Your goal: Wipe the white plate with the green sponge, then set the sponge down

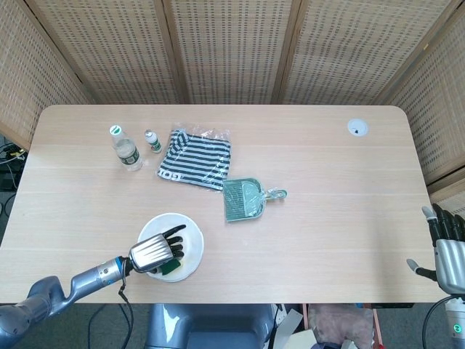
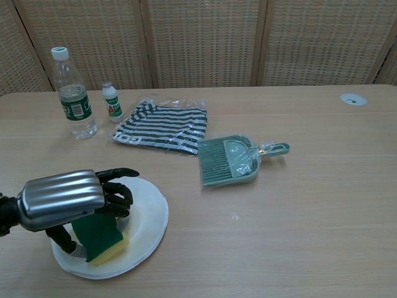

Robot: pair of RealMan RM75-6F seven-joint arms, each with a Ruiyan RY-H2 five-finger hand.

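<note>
The white plate [image 1: 187,233] [image 2: 146,214] lies near the table's front edge on the left. My left hand [image 1: 155,251] [image 2: 69,198] is over it and grips the green sponge [image 1: 172,267] [image 2: 99,235], green on top with a yellow underside, pressed onto the plate's near part. The hand hides much of the sponge. My right hand [image 1: 447,251] hangs off the table's right front corner with its fingers apart and nothing in it; the chest view does not show it.
A water bottle [image 1: 126,148] [image 2: 71,93] and a small bottle [image 1: 152,141] [image 2: 111,102] stand at the back left. A striped cloth in a clear bag [image 1: 196,159] [image 2: 162,126] lies beside them, and a green dustpan [image 1: 245,199] [image 2: 232,160] sits mid-table.
</note>
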